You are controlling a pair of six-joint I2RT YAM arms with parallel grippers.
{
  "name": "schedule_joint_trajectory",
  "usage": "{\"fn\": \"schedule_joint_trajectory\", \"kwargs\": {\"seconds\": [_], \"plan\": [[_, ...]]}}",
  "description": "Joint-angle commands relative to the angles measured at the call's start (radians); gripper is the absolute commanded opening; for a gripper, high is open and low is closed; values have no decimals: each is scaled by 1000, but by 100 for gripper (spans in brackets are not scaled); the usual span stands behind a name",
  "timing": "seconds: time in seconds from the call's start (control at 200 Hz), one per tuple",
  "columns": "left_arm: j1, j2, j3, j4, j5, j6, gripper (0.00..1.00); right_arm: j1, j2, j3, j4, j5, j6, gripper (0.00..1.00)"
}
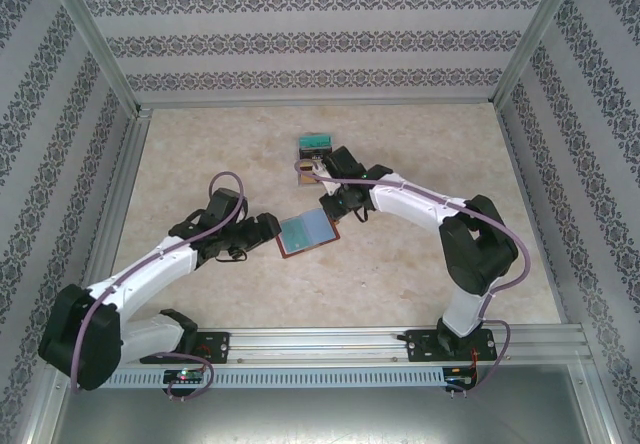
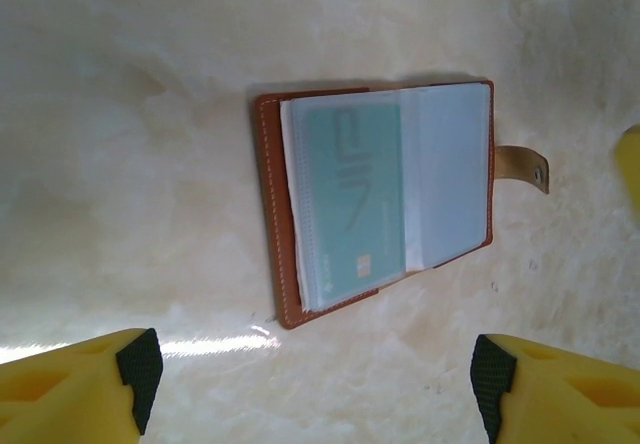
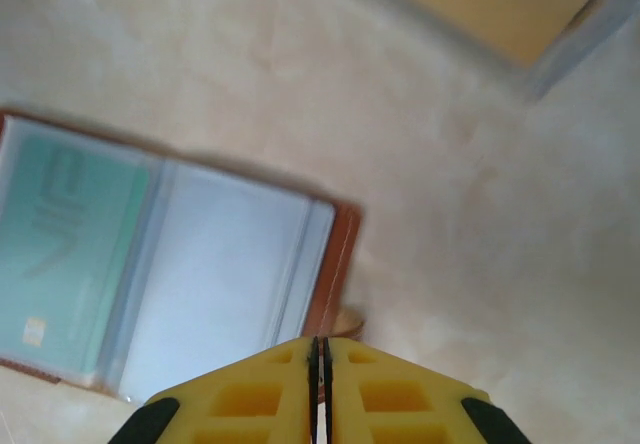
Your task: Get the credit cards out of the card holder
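- We find the card holder [image 1: 307, 232] lying open and flat near the middle of the table [image 1: 420, 144], between the two grippers. Lying open like this, it exposes its sleeve pages from above.
- The left gripper [image 2: 315, 394] hovers just left of the holder with its fingers spread wide and nothing between them. We judge it is placed to steady the cover or to reach a page.
- The right gripper [image 3: 318, 364] sits at the holder's far right side, by the snap tab [image 2: 525, 164]. Its fingers are pressed together, and we see nothing caught between them.
- The holder is brown leather with pale stitching, and its blue-grey sleeves are translucent.
- One teal credit card [image 2: 350, 199] sits in the page away from the tab, visible through the plastic. The page beside the tab looks empty.
- A small stepped stack [image 1: 316, 146] with a teal top lies farther off, apart from the holder.
- Judgement: at least one card is not yet drawn.
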Motion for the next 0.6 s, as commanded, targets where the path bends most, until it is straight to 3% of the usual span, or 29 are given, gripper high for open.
{"fn": "schedule_joint_trajectory", "kwargs": {"seconds": [0.0, 0.22, 0.415, 0.51, 0.595], "plan": [[7, 27, -10, 96, 35, -31, 83, 12, 26, -47, 3, -47, 107, 16], [7, 85, -15, 134, 63, -36, 83, 16, 97, -74, 29, -73, 139, 16], [7, 127, -11, 147, 70, -29, 78, 37, 105, -115, 68, -100, 229, 10], [8, 147, -5, 148, 78, -21, 74, 62, 102, -128, 70, -105, 268, 9], [7, 170, -2, 159, 96, -18, 64, 80, 99, -146, 83, -116, 309, 8]]}}
